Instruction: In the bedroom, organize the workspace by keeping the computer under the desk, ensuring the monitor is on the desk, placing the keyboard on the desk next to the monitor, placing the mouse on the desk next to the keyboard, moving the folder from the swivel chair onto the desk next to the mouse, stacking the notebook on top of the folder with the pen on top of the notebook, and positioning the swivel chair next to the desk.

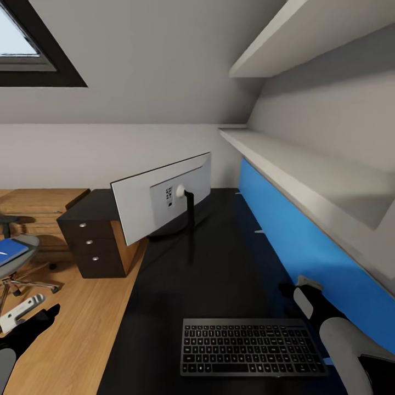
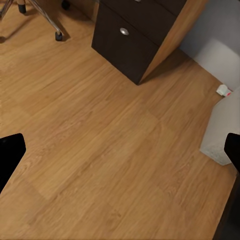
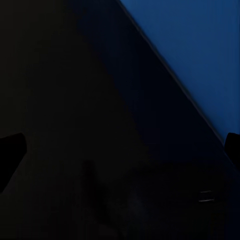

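The monitor [image 1: 164,195] stands on the black desk [image 1: 219,274] with its white back toward me. The keyboard [image 1: 249,346] lies flat on the desk's near part. At the left edge the swivel chair [image 1: 13,263] carries the blue folder [image 1: 10,251] on its seat. My left gripper [image 1: 33,321] [image 2: 120,152] hangs open over the wood floor, with nothing between its fingers. A pale grey box, apparently the computer [image 2: 222,127], stands on the floor beside it. My right gripper [image 1: 289,289] [image 3: 120,150] is open just above the desk, right of the keyboard.
The desk's black drawers [image 1: 90,241] [image 2: 132,37] stand left of the monitor. A blue wall panel [image 1: 307,247] [image 3: 195,55] and white shelves [image 1: 307,181] bound the desk's right side. A thin white sliver [image 1: 259,231] lies by the panel. A chair castor [image 2: 59,36] rests on the floor.
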Motion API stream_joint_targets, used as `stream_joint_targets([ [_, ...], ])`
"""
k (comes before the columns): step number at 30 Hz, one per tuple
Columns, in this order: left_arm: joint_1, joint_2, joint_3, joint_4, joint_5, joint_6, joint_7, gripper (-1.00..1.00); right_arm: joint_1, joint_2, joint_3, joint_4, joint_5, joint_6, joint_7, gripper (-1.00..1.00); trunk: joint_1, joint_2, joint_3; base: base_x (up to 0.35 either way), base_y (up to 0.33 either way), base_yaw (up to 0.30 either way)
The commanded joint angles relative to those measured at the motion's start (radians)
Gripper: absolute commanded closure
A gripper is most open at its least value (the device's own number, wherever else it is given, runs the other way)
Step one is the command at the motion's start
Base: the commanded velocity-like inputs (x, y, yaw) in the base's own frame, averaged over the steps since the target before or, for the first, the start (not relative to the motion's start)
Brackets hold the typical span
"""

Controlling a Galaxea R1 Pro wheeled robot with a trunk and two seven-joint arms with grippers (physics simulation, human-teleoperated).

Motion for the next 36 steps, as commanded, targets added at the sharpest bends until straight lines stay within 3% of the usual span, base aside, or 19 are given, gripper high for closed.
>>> stream_joint_targets([
  [1,0.000,0.000,0.000,-0.002,0.011,0.004,0.009,-1.00,0.000,-0.005,-0.007,-0.001,-0.014,0.005,-0.011,-1.00,0.004,-0.008,-0.005,0.000,0.000,0.000],
  [12,0.000,-0.005,0.001,-0.002,0.011,0.027,0.009,-1.00,0.000,-0.026,-0.006,-0.002,-0.015,0.012,-0.027,-1.00,0.012,-0.022,-0.011,0.000,0.000,0.000],
  [36,0.000,-0.013,0.022,-0.002,0.011,0.035,0.009,-1.00,0.000,-0.028,-0.007,-0.003,-0.015,0.005,-0.026,-1.00,0.012,-0.022,-0.011,0.000,0.000,0.000],
])
